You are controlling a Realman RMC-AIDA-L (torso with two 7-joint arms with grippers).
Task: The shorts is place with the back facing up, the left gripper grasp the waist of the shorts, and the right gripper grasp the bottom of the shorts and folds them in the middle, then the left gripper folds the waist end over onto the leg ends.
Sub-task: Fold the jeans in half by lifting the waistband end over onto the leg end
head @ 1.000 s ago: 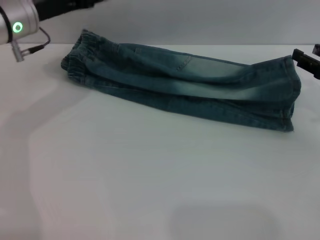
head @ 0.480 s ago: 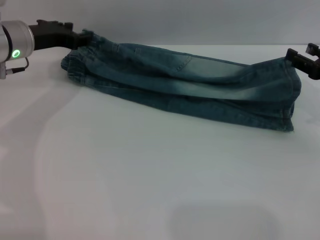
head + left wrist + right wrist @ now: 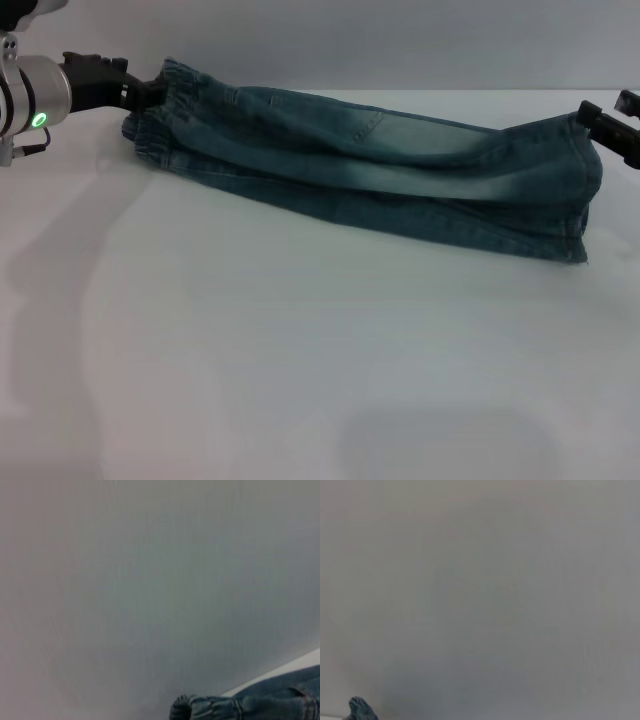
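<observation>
Fingers [image 3: 150,90] of the left gripper [image 3: 143,90]: black, seen right by the gathered waist [image 3: 165,110] at the far left end of the shorts [image 3: 370,165]; whether clamped on the band, only touching it or still clear of it, cannot tell. Behind them, silver-white arm with a small green light, reaching in from the left edge of the head view.

Right gripper [image 3: 612,122]: only partly seen at the right edge of the head view, black prongs just beside the upper corner of the leg ends [image 3: 585,195], with a gap showing between two prongs; holding fabric or not, cannot tell.

Shorts: faded blue denim, already folded lengthwise into a long narrow strip, lying flat on the white surface [image 3: 300,360]. Stretched across the far part of that surface, waist toward the left arm, leg ends toward the right. One back pocket showing on the upper layer near the middle, paler worn patch running along the fold. Waist end not yet folded over onto the leg ends.

Left wrist view: mostly plain grey wall, with the puckered waist [image 3: 200,709] and a bit of denim in one corner. Right wrist view: grey wall and a small scrap of blue denim [image 3: 360,709] at the edge.
</observation>
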